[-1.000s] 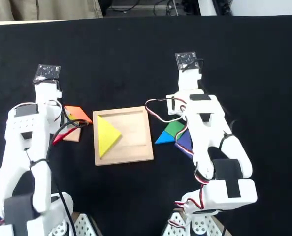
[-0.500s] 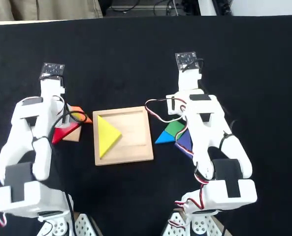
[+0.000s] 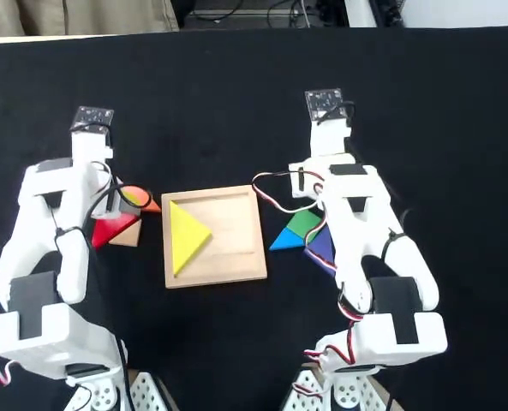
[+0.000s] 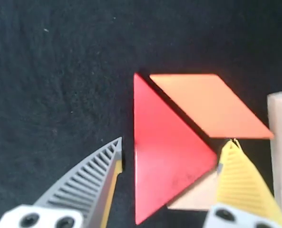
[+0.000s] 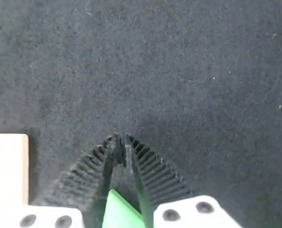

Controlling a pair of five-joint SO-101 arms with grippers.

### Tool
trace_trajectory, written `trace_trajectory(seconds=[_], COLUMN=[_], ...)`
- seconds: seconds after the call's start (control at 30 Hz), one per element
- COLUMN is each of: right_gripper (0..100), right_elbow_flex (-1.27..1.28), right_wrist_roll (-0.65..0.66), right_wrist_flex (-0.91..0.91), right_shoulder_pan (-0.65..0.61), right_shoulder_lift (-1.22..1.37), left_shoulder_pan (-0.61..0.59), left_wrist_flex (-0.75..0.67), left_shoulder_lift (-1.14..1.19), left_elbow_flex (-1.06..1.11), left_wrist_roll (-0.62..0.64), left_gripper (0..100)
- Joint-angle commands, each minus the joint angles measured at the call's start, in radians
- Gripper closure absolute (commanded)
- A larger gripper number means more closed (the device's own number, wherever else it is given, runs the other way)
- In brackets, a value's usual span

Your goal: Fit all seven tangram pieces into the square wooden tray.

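The square wooden tray [image 3: 236, 224] lies mid-table with a yellow triangle [image 3: 185, 235] inside at its left. Just left of the tray are a red triangle [image 3: 108, 230], an orange parallelogram [image 3: 142, 199] and a tan piece [image 3: 128, 239]. My left gripper [image 4: 175, 145] is open above the red triangle [image 4: 164, 156], one finger on either side, with the orange parallelogram [image 4: 207, 104] just beyond. Right of the tray lie a green piece [image 3: 303, 222], a blue triangle [image 3: 286, 241] and a purple piece [image 3: 320, 247]. My right gripper [image 5: 120, 141] is shut and holds nothing, with the green piece [image 5: 119, 211] close under it.
Black cloth [image 3: 236, 103] covers the table. The tray's edge [image 4: 281, 123] shows just beside the left gripper's yellow finger [image 4: 240, 175]. A tray corner [image 5: 7, 166] lies close to the right gripper. Both arm bases [image 3: 322, 385] stand at the near edge.
My left arm has swung farther from the bases and slightly toward the tray, settling over the red triangle, which now shows more. The right arm and all pieces kept still.
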Motion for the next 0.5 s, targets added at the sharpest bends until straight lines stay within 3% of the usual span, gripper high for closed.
trace_trajectory(seconds=[0.0,0.27,0.47], right_gripper=[98.4,98.4,98.4], right_elbow_flex=[-0.001,-0.001,-0.001], right_wrist_roll=[0.0,0.0,0.0], right_wrist_flex=[-0.015,-0.015,-0.015], right_shoulder_pan=[0.009,0.008,0.008], right_shoulder_lift=[-0.05,-0.05,-0.05], left_shoulder_pan=[-0.007,0.002,0.007], left_wrist_flex=[0.069,0.072,0.015], left_shoulder_lift=[-0.008,-0.005,-0.005], left_elbow_flex=[-0.104,-0.074,-0.061], left_wrist_roll=[-0.044,-0.121,-0.071], left_gripper=[68,67,67])
